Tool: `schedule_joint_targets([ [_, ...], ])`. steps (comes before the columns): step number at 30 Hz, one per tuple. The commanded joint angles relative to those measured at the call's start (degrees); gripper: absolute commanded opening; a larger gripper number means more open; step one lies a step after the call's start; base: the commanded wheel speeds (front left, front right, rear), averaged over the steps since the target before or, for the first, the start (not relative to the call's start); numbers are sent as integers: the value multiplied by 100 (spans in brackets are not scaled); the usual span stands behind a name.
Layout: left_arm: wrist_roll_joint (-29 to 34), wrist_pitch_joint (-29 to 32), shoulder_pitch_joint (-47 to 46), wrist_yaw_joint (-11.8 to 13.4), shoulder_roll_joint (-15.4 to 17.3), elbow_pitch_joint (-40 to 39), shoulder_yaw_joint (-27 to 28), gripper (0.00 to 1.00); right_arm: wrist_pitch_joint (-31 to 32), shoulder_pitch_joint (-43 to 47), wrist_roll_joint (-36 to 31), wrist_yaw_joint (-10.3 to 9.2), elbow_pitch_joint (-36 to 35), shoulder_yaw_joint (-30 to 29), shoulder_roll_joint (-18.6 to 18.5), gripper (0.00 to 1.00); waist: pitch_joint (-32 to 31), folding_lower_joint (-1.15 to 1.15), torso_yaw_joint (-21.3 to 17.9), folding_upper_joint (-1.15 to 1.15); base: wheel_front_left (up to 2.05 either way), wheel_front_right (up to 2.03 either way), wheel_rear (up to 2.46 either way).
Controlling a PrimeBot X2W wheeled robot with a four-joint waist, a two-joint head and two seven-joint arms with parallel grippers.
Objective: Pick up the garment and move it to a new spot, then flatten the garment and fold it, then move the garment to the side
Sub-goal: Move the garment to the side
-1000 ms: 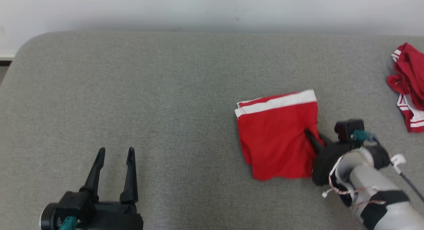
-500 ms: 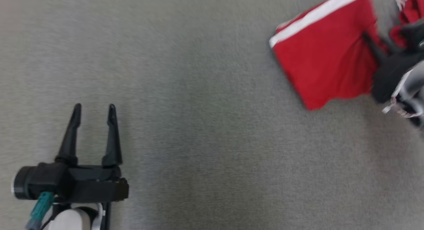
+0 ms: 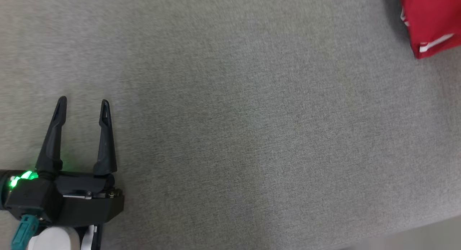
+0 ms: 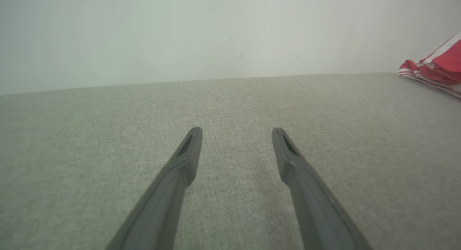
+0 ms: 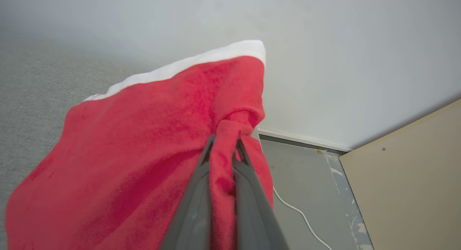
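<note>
We pinch the garment (image 3: 430, 19) at 1 o'clock in the right tool (image 5: 223, 149), left tool (image 3: 83, 99) wide; a slipping bunch could undo the fold.

Two grippers (image 3: 83, 99) (image 5: 225, 140); two red garments (image 5: 144, 134) (image 4: 428, 71); one cable (image 5: 302, 214).

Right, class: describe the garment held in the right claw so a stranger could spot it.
Find the grey fabric table by the pale wall. At its edge a red garment hangs pinched in the right claw. Unlike the crumpled red heap lying on the table, it is lifted, with a broad white band along one edge.
</note>
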Motion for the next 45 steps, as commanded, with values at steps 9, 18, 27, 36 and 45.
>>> schedule_joint_targets([
  [9,39,7,-51,-75,56,-229,-129,100,-81,-705,-565,-19,618,143,-269,0,565,-1,-192,-1,0,0,0],
  [18,31,29,23,-24,30,-170,-96,100,-581,-1184,-1360,-19,1381,165,4,100,663,-1,-47,-1,0,0,0],
  [27,-58,26,193,14,-47,16,-26,100,-1230,-1164,-1605,-19,1808,-95,433,100,166,-1,-41,-1,0,0,0],
  [36,-210,2,520,89,-158,213,184,100,-1719,-569,-1409,-19,1304,-221,918,100,-884,-1,23,-1,0,0,0],
  [45,-294,2,1268,167,-237,336,572,100,-1753,1411,-1535,-19,-336,-1038,1664,100,-2109,-1,196,-1,0,0,0],
])
